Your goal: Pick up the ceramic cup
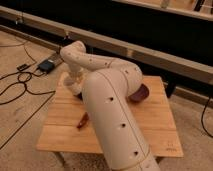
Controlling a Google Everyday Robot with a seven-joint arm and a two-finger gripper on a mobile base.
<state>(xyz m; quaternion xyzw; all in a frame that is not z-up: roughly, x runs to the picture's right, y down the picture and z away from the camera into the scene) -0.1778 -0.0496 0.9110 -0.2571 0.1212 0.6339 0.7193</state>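
Observation:
The ceramic cup (142, 93) is dark maroon. It sits on the wooden table (152, 125) at the back right, partly hidden behind my white arm (107, 100). My arm reaches across the table to the back left. The gripper (75, 89) hangs low over the table's back-left part, well left of the cup and apart from it. Most of the gripper is hidden by the wrist and arm.
A small reddish-brown object (82, 121) lies on the table's front left. Black cables (20, 80) and a dark box (46, 65) lie on the floor to the left. A long rail and dark wall (160, 52) run behind the table.

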